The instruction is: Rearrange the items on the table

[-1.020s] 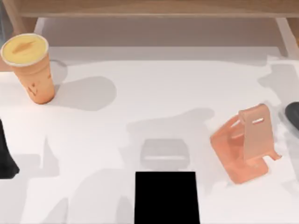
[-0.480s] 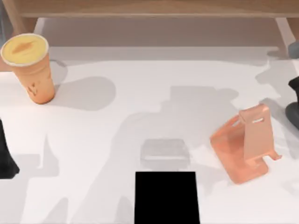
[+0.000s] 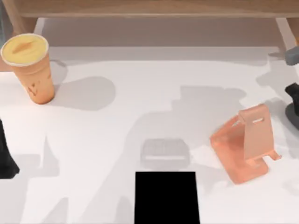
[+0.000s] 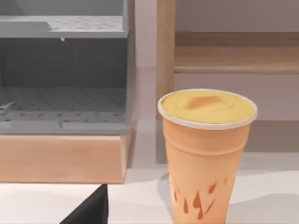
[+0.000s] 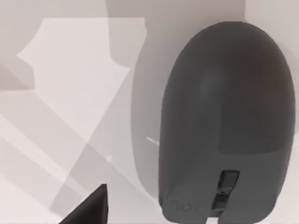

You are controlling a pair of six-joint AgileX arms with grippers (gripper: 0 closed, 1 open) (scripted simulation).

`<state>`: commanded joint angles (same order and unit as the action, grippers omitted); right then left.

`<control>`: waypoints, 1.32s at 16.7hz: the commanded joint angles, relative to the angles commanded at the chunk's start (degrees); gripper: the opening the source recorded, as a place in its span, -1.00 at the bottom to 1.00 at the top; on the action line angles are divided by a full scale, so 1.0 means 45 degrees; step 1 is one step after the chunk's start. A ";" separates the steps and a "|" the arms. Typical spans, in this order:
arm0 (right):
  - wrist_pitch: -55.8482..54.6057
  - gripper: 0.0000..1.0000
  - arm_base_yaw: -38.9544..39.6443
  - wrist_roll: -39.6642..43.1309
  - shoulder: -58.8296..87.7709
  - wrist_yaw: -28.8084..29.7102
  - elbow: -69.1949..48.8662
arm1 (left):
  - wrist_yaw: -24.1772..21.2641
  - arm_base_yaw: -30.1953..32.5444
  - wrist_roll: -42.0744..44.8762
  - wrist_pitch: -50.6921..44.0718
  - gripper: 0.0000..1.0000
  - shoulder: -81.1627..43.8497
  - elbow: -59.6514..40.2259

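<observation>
The orange cup (image 3: 29,70) with its yellow lid stands upright at the table's (image 3: 140,107) far left; the left wrist view faces it close up (image 4: 205,154). My left gripper (image 3: 5,158) is parked at the left edge, in front of the cup. The dark grey mouse (image 3: 294,116) lies at the right edge, right of the stand, and shows large in the right wrist view (image 5: 224,116). My right gripper (image 3: 293,93) hangs directly above the mouse, apart from it.
A salmon-orange phone stand (image 3: 245,144) sits right of centre. A flat black pad (image 3: 167,197) lies at the front middle, with a pale grey rectangle (image 3: 165,153) just behind it. A wooden frame (image 3: 149,8) runs along the back. A grey shelf unit (image 4: 63,74) stands beyond the cup.
My right arm has come in at the right edge and now covers part of the mouse. Its shadow has spread across the middle of the table. The left arm has not moved.
</observation>
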<state>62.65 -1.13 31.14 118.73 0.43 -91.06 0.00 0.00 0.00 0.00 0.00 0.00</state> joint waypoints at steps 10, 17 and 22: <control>-0.3092 1.00 -0.0022 0.0007 0.1098 0.0009 0.1948 | 0.0000 0.0000 0.0000 0.0000 1.00 0.0000 0.0000; -0.3092 0.10 -0.0022 0.0007 0.1098 0.0009 0.1948 | 0.0000 0.0000 0.0000 0.0000 1.00 0.0000 0.0000; -0.3092 -0.66 -0.0022 0.0007 0.1098 0.0009 0.1948 | 0.0000 0.0000 0.0000 0.0000 1.00 0.0000 0.0000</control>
<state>48.74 -1.23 31.17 123.67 0.47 -82.30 0.00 0.00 0.00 0.00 0.00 0.00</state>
